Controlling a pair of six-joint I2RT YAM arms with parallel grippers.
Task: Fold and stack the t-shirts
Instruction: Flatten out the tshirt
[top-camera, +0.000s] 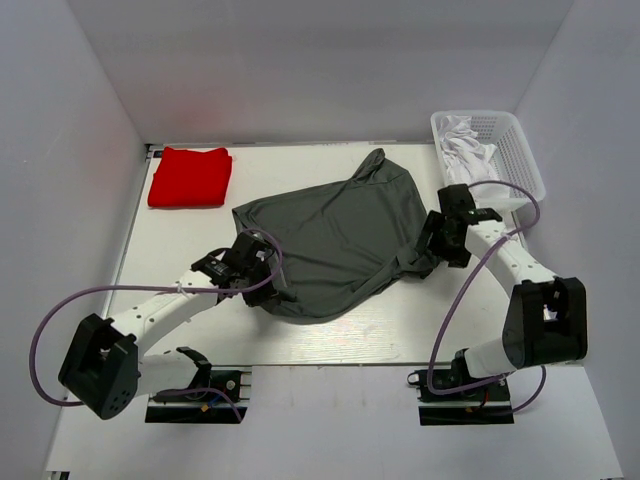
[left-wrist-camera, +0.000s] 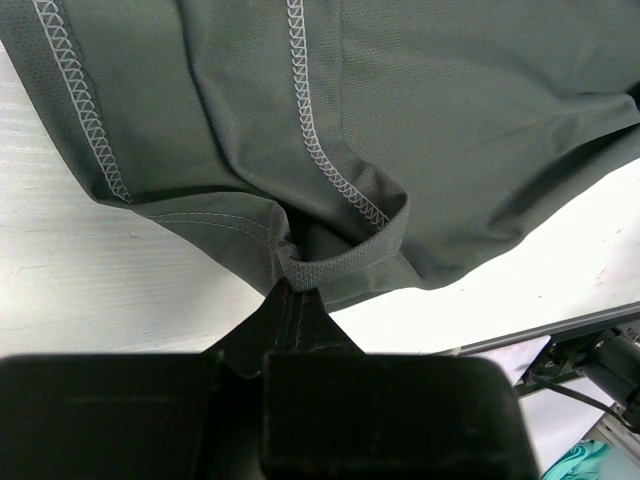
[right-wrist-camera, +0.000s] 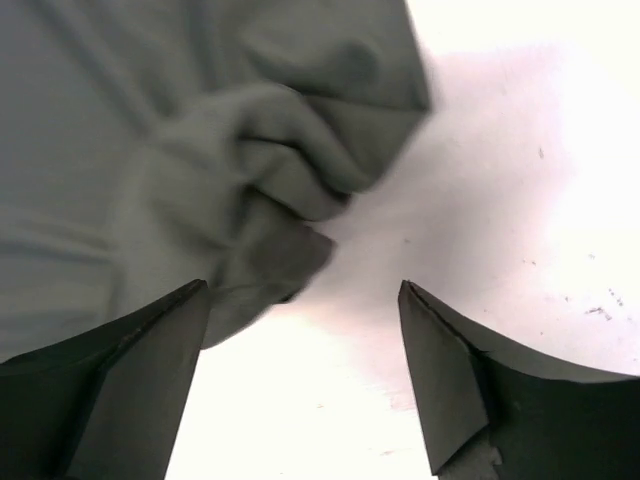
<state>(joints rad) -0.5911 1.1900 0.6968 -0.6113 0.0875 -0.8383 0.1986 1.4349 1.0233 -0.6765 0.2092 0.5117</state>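
A white basket (top-camera: 520, 150) sits at the far right corner of the table. It has white cloth (top-camera: 462, 140) bunched up inside it. The table (top-camera: 400, 335) is white and flat. White walls (top-camera: 300, 60) stand around it on the left, far and right sides.

The grey t-shirt (top-camera: 330, 240) lies spread out in the middle of the table, wrinkly and not folded. The red t-shirt (top-camera: 190, 177) is folded into a neat block at the far left corner, well apart from the grey one.

The left gripper (left-wrist-camera: 292, 292) is at the near left edge of the grey t-shirt. Its jaws are pressed together, pinching the hem, and the cloth puckers up where they bite. The right gripper (right-wrist-camera: 305, 290) is at the right edge of the grey t-shirt, near the basket. Its jaws are spread wide. A bunched bit of the grey t-shirt lies on the table just past one finger, and nothing is held between the jaws.
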